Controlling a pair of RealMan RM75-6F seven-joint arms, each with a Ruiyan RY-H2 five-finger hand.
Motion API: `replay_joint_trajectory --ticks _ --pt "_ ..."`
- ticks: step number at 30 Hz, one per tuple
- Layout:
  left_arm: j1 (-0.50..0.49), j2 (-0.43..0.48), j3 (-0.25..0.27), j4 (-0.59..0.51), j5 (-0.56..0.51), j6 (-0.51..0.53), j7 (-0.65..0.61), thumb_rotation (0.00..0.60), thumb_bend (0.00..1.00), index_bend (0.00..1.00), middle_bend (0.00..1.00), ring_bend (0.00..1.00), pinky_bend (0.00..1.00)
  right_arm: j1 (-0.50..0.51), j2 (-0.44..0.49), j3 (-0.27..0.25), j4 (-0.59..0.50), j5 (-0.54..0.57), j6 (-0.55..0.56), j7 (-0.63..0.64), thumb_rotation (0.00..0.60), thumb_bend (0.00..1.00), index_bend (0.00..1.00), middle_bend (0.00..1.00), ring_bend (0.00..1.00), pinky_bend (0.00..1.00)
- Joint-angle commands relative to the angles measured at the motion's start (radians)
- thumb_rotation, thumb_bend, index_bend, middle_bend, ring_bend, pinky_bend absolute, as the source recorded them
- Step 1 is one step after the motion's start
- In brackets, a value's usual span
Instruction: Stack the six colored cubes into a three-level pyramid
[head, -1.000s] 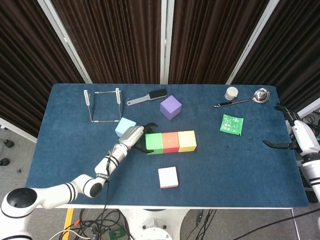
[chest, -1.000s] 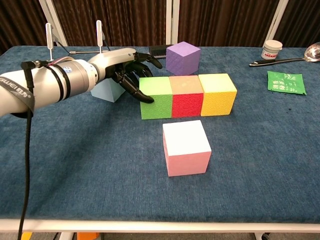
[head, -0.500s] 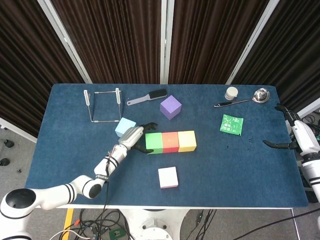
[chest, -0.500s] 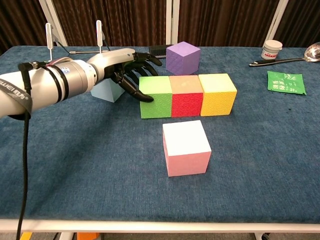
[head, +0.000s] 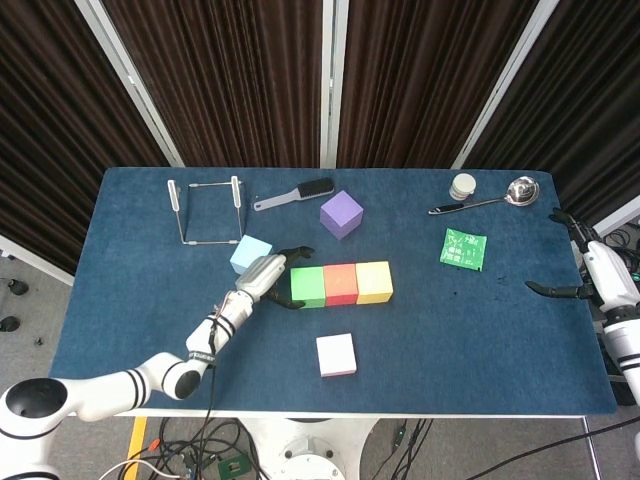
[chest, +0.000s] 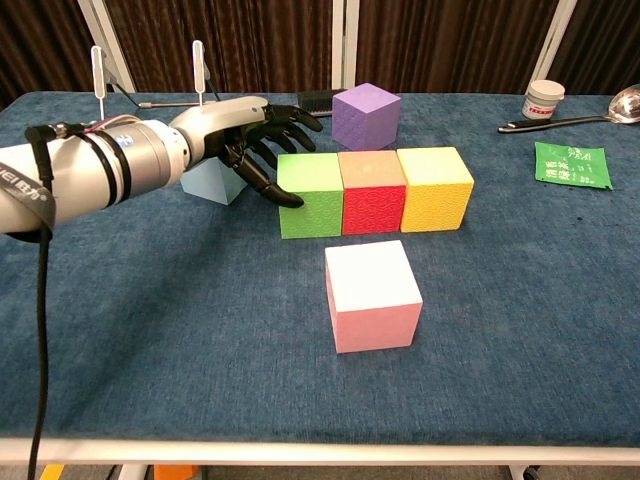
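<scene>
The left hand (chest: 255, 140), fingers spread, is touching the green cube (chest: 311, 193) mid-table; the right hand (head: 575, 262) is hanging spread at the table's (head: 480, 340) right edge.

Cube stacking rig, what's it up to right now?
Base row is laid: green cube, red cube and yellow cube sit side by side. The left robot hand is at the green cube's outer end, fingers spread, holding nothing. The pink cube, purple cube and light blue cube lie loose on the table. The right robot hand is idle at the table's right edge.
</scene>
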Motion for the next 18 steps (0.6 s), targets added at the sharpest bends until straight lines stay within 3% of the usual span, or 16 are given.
replay_joint_trajectory --ticks 1,18 --pt "0.002 -0.004 -0.002 0.003 -0.004 0.007 0.007 0.6 0.12 0.13 0.16 0.12 0.23 0.001 -0.001 0.001 0.001 0.001 -0.002 0.001 0.6 0.0 0.0 0.1 0.0 0.0" --pt "-0.008 -0.036 -0.013 0.016 -0.037 0.012 0.051 0.6 0.12 0.13 0.16 0.12 0.23 0.002 -0.013 -0.005 0.024 -0.003 -0.011 0.021 0.6 0.0 0.0 0.1 0.0 0.0"
